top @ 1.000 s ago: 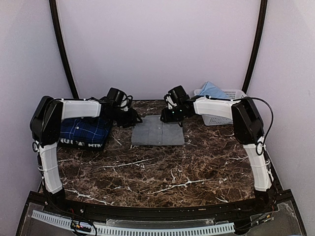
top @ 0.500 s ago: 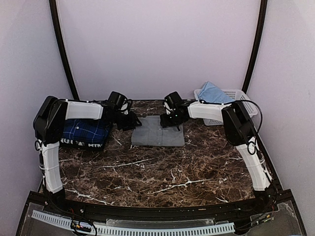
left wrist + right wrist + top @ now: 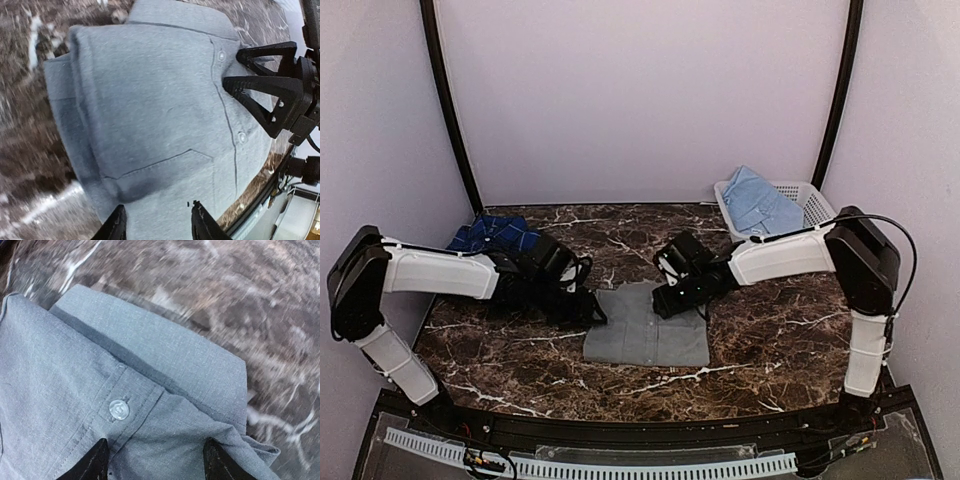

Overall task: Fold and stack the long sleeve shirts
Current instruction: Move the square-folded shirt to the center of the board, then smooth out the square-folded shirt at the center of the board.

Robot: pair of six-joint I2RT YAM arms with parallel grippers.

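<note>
Dark brown marble veined with white forms the table (image 3: 770, 340), closed in by pale lilac walls (image 3: 640, 100). On it, near the middle and toward the front edge, lies the grey shirt (image 3: 645, 330), folded into a flat rectangle with its collar (image 3: 150, 345) on the far side and the front facing up. The placket runs down the middle of the fold, its top button (image 3: 119, 409) just below the collar, and a chest pocket (image 3: 165, 185) is stitched beside it.

The right gripper (image 3: 667, 303) sits at the collar end. Its fingers (image 3: 260, 86) are spread apart over the placket, with cloth showing between them and none clamped.

The left gripper (image 3: 592, 310) is at the shirt's far left corner. Its two fingertips (image 3: 117, 227) stand part-way apart with grey cloth filling the space between them. The wrist view cuts them off at the frame's edge, so I cannot tell whether they pinch the shirt or only straddle it.

Both arms reach inward from the table's sides and meet over the shirt's far edge.

Further out, the navy plaid shirt (image 3: 495, 232) lies at the far left of the table, behind the left arm and well apart from the grey one. At the far right stands a white lattice basket (image 3: 817, 203), with the light blue shirt (image 3: 757, 203) heaped inside it and rising above the rim.
</note>
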